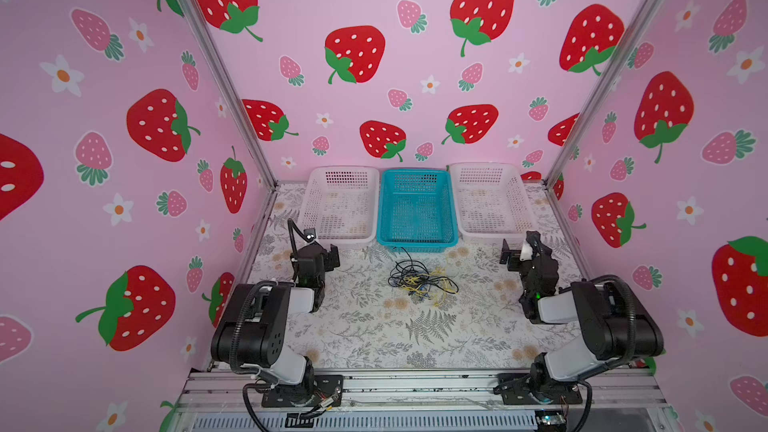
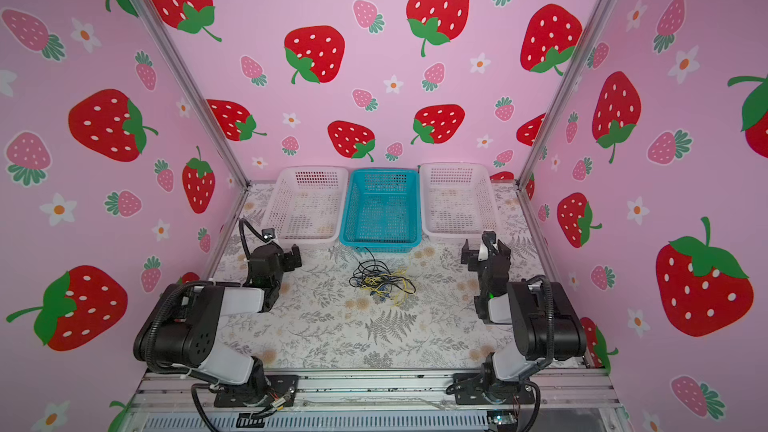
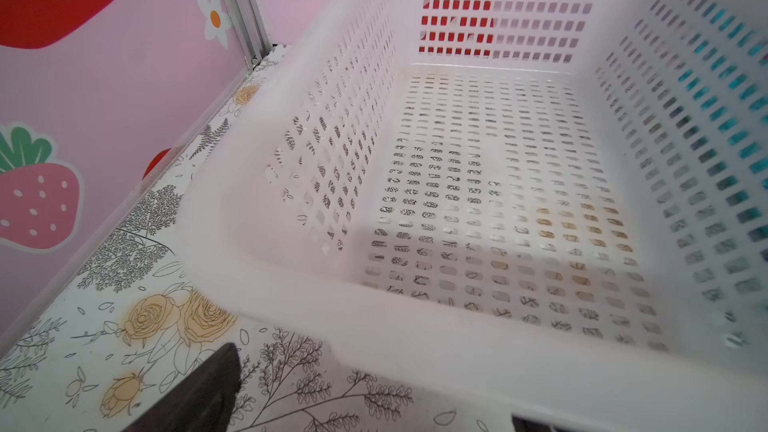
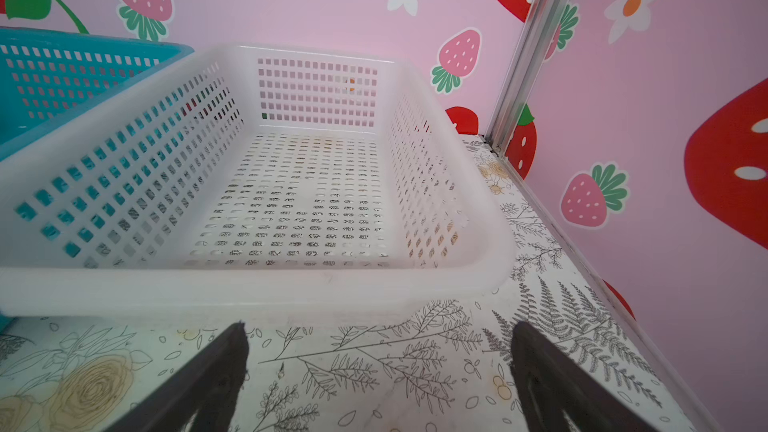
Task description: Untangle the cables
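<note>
Here, the cables (image 1: 420,280) lie between two open grippers

We see the cables (image 2: 382,281) as one loose tangle of black, yellow and dark blue strands in the middle of the floral table (image 1: 374,338), just in front of the blue basket (image 1: 417,245). One black strand runs from the heap up towards that basket's front wall; we cannot tell whether it touches.

In both top views the left gripper (image 1: 333,257) sits to the left of the tangle, just in front of the left white basket (image 1: 338,239), and well apart from the cables. Its jaws stand spread. In its wrist view one dark finger (image 3: 208,388) shows over the table print, with the white basket's wall close ahead.

The right gripper (image 1: 508,254) sits to the right of the tangle, just in front of the right white basket (image 1: 490,237), and likewise well apart from the cables. Its wrist view shows the right gripper (image 4: 379,328) wide open, with only the table's fern print between its two fingers (image 4: 216,371).

The cables lie roughly midway between the two grippers, touched by neither.
</note>
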`<act>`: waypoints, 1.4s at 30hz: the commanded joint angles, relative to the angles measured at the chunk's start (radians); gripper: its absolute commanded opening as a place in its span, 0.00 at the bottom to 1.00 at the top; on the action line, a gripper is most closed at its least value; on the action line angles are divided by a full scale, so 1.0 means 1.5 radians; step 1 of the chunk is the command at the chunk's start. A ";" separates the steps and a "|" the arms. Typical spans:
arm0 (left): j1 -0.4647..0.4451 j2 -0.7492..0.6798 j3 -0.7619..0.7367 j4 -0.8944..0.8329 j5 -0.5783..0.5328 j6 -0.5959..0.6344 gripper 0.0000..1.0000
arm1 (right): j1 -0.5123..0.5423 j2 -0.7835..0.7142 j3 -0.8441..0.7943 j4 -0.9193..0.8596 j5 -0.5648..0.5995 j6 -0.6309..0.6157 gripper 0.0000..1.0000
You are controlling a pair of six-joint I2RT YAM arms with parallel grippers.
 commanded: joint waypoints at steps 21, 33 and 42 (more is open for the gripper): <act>0.028 -0.004 0.014 -0.002 0.052 -0.005 0.99 | 0.004 0.006 -0.001 0.013 0.004 -0.008 0.99; 0.026 -0.028 0.030 -0.048 0.013 -0.020 0.99 | 0.011 -0.147 -0.008 -0.097 0.035 0.002 0.99; 0.011 -0.130 0.129 -0.319 -0.034 -0.082 0.99 | 0.065 -0.343 -0.022 -0.206 0.028 0.109 0.99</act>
